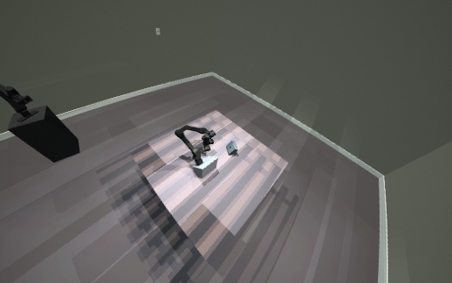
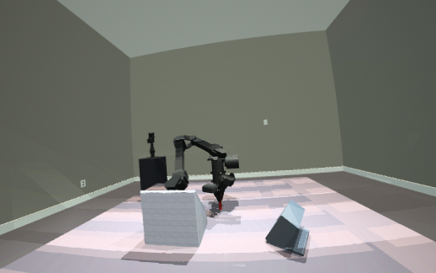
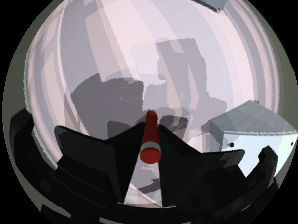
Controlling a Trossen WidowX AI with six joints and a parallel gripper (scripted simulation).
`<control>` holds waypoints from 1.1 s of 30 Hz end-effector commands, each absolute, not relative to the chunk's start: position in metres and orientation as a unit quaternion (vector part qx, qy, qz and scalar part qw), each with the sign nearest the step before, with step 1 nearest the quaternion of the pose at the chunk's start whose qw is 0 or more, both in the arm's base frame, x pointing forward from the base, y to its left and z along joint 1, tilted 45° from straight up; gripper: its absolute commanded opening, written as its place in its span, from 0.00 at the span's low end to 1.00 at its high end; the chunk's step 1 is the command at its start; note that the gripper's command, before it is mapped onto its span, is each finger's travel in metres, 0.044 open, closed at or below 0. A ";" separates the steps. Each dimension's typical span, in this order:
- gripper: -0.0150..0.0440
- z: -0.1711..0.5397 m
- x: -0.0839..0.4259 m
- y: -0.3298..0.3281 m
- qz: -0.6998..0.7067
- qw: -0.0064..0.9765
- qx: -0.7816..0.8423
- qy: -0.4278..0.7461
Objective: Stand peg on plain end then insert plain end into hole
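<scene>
The red peg (image 2: pixel 220 206) (image 3: pixel 150 154) is upright, its white band near the upper end and its plain end down. My gripper (image 1: pixel 207 148) (image 2: pixel 220 199) (image 3: pixel 151 127) points down and is shut on the peg, with the banded end showing between the fingers in the wrist view. Whether the plain end touches the table cannot be told. The blue-grey sloped panel (image 1: pixel 233 146) (image 2: pixel 284 232) stands apart from the gripper, to its right in the top and exterior views. A small dark hole shows faintly in its face in the top view. Only its edge shows at the top of the wrist view.
A pale block with a sloping side (image 1: pixel 207 167) (image 2: pixel 169 219) (image 3: pixel 255 118) stands beside the arm's base, with small dark dots on one side in the wrist view. Another arm (image 1: pixel 7 96) (image 2: pixel 151 145) stands on a black pedestal (image 1: pixel 46 135) (image 2: pixel 152 173) far away.
</scene>
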State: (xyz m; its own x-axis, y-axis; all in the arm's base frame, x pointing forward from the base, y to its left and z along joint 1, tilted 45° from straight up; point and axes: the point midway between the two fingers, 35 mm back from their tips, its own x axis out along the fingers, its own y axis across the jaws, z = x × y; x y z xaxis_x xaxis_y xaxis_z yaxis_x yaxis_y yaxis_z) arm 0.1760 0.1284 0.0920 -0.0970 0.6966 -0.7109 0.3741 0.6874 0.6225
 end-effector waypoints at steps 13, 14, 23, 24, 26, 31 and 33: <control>0.25 0.126 0.185 0.091 0.143 0.562 0.368 0.727; 0.25 0.129 0.185 0.089 0.143 0.562 0.368 0.727; 0.25 0.133 0.188 0.081 0.139 0.565 0.367 0.726; 0.25 0.132 0.189 0.081 0.136 0.567 0.366 0.725; 0.25 0.129 0.190 0.080 0.131 0.571 0.365 0.724; 0.25 0.122 0.193 0.078 0.118 0.581 0.361 0.720; 0.25 0.119 0.194 0.078 0.113 0.585 0.359 0.718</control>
State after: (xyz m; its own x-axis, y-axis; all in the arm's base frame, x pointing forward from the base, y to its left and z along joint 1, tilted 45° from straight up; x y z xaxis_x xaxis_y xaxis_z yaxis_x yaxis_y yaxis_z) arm 0.1932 0.0791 0.1248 -0.0640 0.6647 -0.7443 0.3782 0.7064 0.5983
